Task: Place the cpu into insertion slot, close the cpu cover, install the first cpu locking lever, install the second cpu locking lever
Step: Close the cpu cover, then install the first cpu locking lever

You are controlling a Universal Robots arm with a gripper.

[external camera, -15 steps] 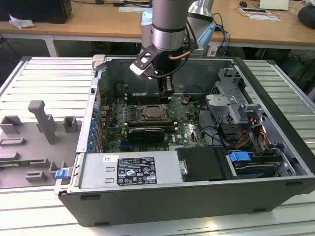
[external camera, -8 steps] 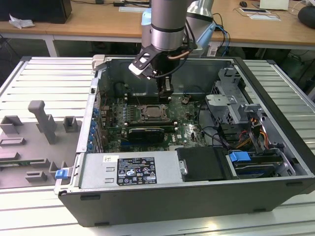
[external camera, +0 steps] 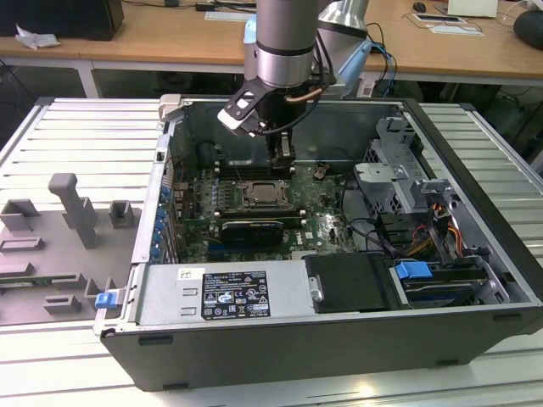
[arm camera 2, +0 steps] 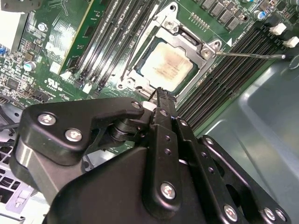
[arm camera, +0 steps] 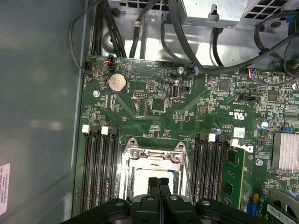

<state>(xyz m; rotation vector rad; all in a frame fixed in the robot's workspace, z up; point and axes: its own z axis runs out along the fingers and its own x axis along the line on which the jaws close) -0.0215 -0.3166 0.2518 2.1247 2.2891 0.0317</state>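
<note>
The cpu (arm camera 2: pixel 167 66) lies in the insertion slot (external camera: pixel 263 193), its pale metal top showing through the window of the cpu cover (arm camera 2: pixel 187 43), which is folded down flat on it. One thin wire lever (arm camera 2: pixel 252 55) sticks out sideways over the memory slots. The other lever (arm camera 2: pixel 136 44) slants along the opposite side of the socket. My gripper (arm camera 2: pixel 161 95) hangs just above the socket's edge, fingers pressed together and shut on nothing. In the first wrist view the gripper (arm camera: pixel 159 181) hovers over the cover frame (arm camera: pixel 154 153).
The socket sits on a green motherboard (arm camera: pixel 154 107) inside an open computer case (external camera: pixel 356 331). Black memory slots (arm camera: pixel 96 172) flank it on both sides. Cables (arm camera: pixel 135 28) and a drive cage (external camera: pixel 399 170) crowd the case's right side in the exterior view. A grey fixture tray (external camera: pixel 59 246) lies outside on the exterior view's left.
</note>
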